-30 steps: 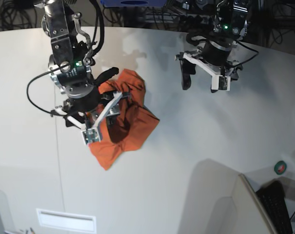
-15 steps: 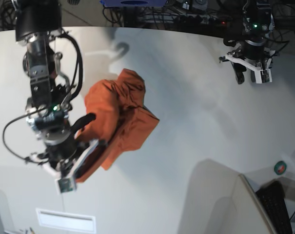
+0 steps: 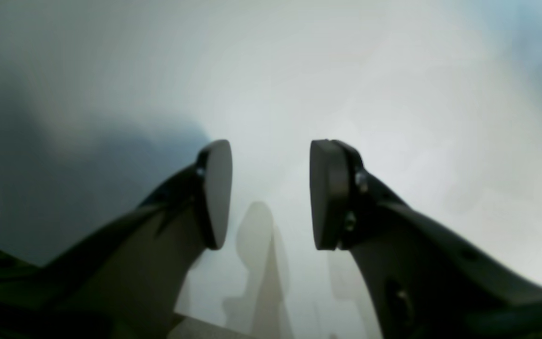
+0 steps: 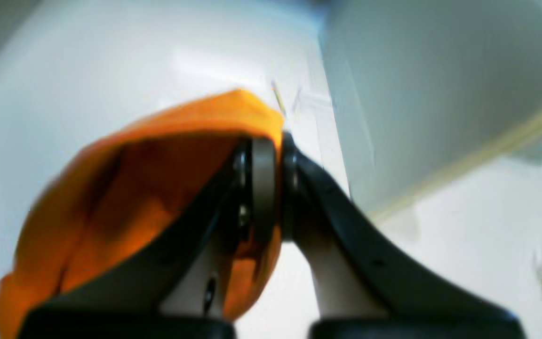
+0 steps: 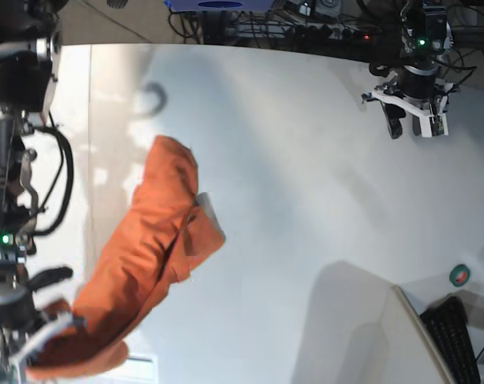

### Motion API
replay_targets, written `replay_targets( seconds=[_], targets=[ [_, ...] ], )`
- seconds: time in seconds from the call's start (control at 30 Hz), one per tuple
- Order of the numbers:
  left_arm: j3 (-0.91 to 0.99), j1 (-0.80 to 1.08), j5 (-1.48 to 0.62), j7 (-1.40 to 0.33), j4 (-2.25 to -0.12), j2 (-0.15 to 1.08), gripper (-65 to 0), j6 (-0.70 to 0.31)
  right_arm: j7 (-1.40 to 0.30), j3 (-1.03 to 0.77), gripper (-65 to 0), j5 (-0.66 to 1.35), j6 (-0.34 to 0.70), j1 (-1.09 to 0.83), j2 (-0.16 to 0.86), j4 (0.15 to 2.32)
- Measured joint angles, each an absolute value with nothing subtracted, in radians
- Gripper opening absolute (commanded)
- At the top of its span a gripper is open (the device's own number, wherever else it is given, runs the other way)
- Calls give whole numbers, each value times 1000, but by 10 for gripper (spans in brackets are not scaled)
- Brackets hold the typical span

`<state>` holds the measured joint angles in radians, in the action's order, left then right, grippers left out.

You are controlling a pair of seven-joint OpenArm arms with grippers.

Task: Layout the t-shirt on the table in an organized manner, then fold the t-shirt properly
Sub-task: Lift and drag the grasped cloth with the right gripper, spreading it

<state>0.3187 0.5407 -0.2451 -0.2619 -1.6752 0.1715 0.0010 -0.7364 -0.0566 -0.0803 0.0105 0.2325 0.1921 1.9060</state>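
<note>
Meanwhile, the right gripper point(image 4: 267, 188) is pinching a fold of the t-shirt point(image 5: 142, 264), soft, limp cloth trailing bunched across the table point(image 5: 306, 200), likely best gripped at hem corners, while the left gripper point(image 3: 269, 193) is hanging spread and empty.

We count one t-shirt point(image 5: 146, 248), orange, the only garment in view, and one table point(image 5: 306, 200), white, under it. We log two grippers: the left gripper point(image 5: 411, 126) at the far edge and the right gripper point(image 4: 267, 188) at the near left corner. Off the table's right corner we note one green-ringed roll point(image 5: 460, 275) and one black keyboard point(image 5: 458, 340).
</note>
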Motion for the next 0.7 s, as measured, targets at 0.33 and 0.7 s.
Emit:
replay_targets(
  seconds=[0.33,0.7],
  targets=[
    [315,499,-245,-262,-1664,149,-395,3,-732,-100,-650,-76,11,-96,128,1972],
    [318,504,-245,-266,-1662,153,-395,1,-724,-337,-650,-64,18,-315,47,1786]
  ],
)
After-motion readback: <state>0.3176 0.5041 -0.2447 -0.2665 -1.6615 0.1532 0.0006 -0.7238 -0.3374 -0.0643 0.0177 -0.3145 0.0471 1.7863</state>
